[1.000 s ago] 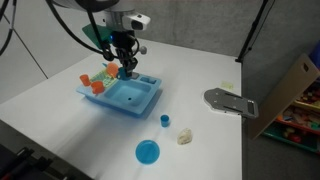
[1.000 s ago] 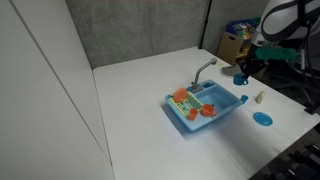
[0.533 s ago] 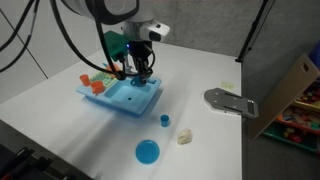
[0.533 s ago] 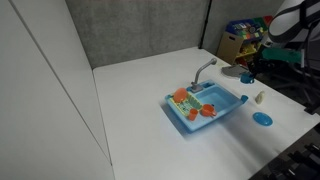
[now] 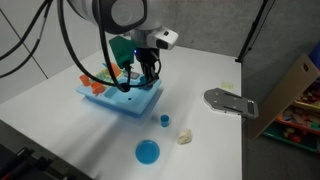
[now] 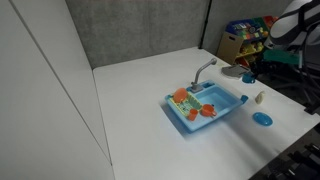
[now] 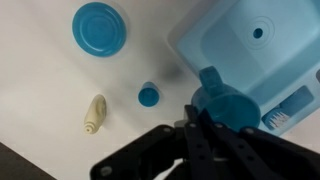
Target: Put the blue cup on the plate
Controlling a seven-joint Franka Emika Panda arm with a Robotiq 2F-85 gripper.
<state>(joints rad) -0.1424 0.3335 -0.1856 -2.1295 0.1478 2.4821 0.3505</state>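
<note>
My gripper (image 7: 200, 118) is shut on the rim of the blue cup (image 7: 225, 103) and holds it above the edge of the light-blue toy sink (image 7: 250, 40). In the first exterior view the gripper (image 5: 148, 72) (image 6: 247, 72) hangs over the sink's edge (image 5: 125, 97); the cup is hard to make out there. The bright-blue round plate (image 5: 147, 152) (image 6: 262, 118) (image 7: 100, 27) lies flat on the white table, apart from the sink, with nothing on it.
A slightly darker small blue cup (image 5: 165, 120) (image 7: 148, 96) stands on the table between sink and plate. A cream toy piece (image 5: 185, 136) (image 7: 94, 114) lies beside it. Orange toys (image 5: 95, 86) sit on the sink, beside its basin. A grey flat object (image 5: 228, 101) lies further off.
My gripper has moved from the back of the sink across it toward the edge nearer the plate, with the blue cup in it. Plate and darker cup have not moved.
</note>
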